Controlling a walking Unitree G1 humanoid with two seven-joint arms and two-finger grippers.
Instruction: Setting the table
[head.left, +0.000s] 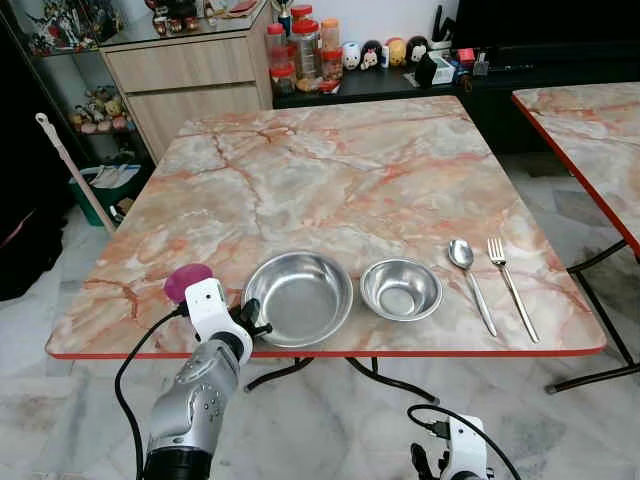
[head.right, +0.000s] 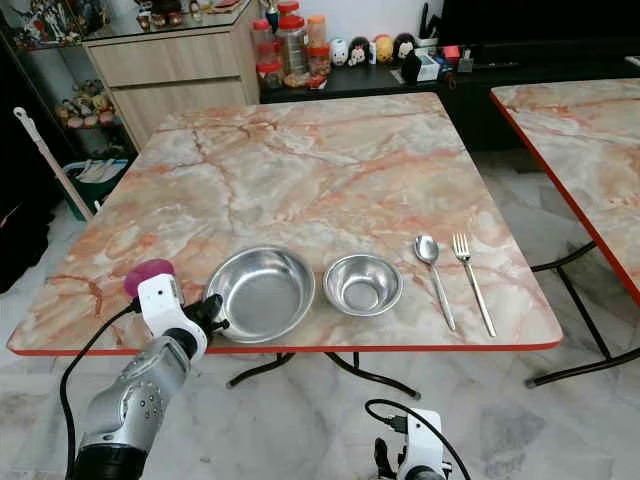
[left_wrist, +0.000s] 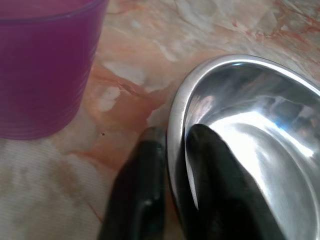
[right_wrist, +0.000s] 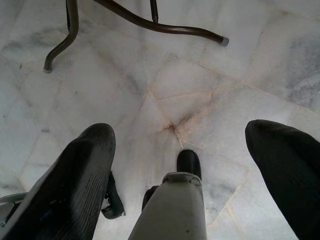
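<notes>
Steel gleams at the near edge of a marble-patterned table (head.left: 330, 170), where the robot's left gripper (left_wrist: 172, 150) pinches the rim of a large metal bowl (head.left: 300, 295), one black finger inside the rim and the other outside it. The bowl sits flat on the tabletop near the red-trimmed front edge, toward the robot's left. Just beside it on the robot's right stands a smaller metal bowl (head.left: 401, 289), apart from the first by a narrow gap. Farther right lie a spoon (head.left: 470, 280) and a fork (head.left: 511, 285), side by side and close together, handles pointing toward the front edge. On the other side of the large bowl, a purple cup (left_wrist: 45, 65) stands on the table near the left wrist, close to the bowl but not touching it.

The right gripper (right_wrist: 182, 145) hangs low below table height, its two fingers spread wide over a pale marble floor (right_wrist: 200, 85), with the dark metal table legs (right_wrist: 150, 22) ahead of it.

Behind the table, a wooden cabinet (head.left: 185, 75) and a dark counter hold jars (head.left: 305, 50) and small figurines (head.left: 385, 52). A second marble-patterned table (head.left: 590, 140) stands to the robot's right.
</notes>
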